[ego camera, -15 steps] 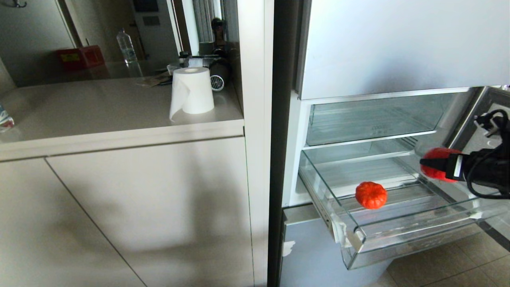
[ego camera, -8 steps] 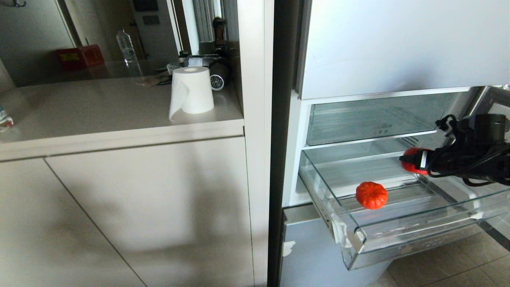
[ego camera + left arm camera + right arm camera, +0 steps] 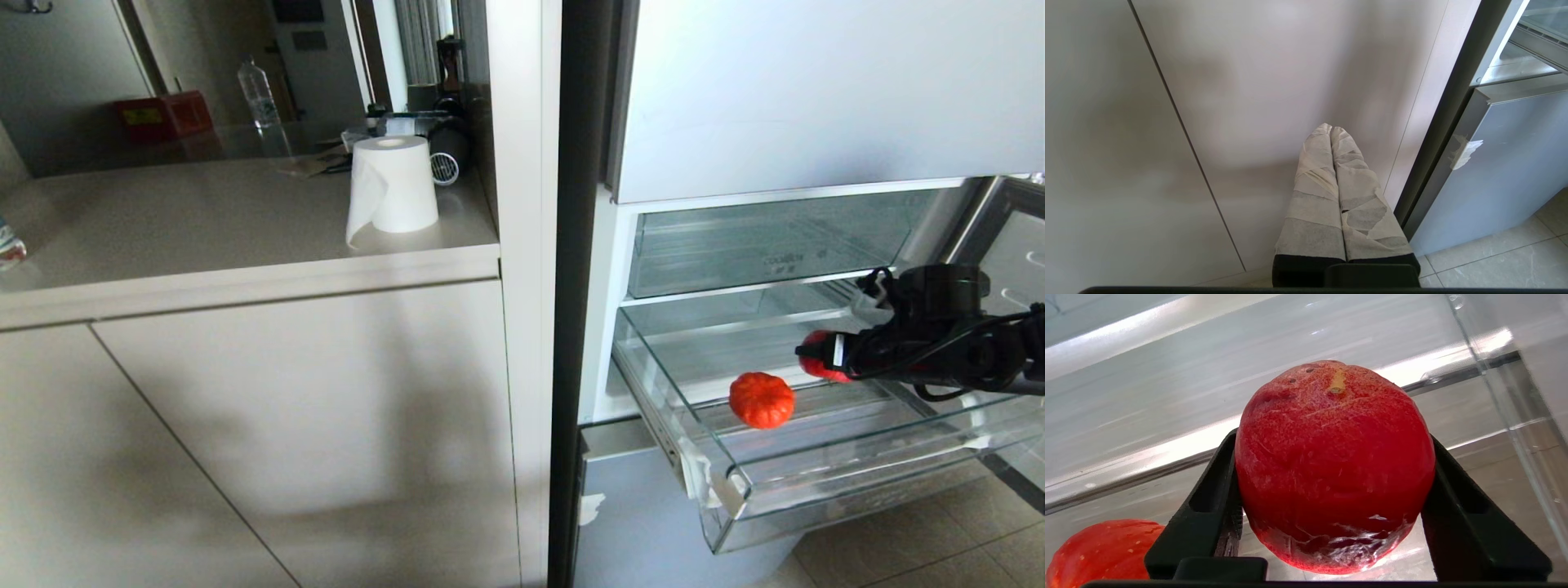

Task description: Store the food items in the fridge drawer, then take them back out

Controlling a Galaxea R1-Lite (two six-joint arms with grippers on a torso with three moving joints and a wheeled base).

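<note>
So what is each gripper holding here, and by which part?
The right gripper clamps a red round fruit by its two opposite sides, over the fridge drawer. The left gripper holds nothing.

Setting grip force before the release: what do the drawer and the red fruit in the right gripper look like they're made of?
Fridge drawer: clear, glossy rigid plastic; you see straight through it and the rim glints.
Red fruit: smooth, speckled skin with a shiny wet-looking patch low down; real or a plastic replica, I can't tell. The right gripper is clamped on both its sides.
</note>
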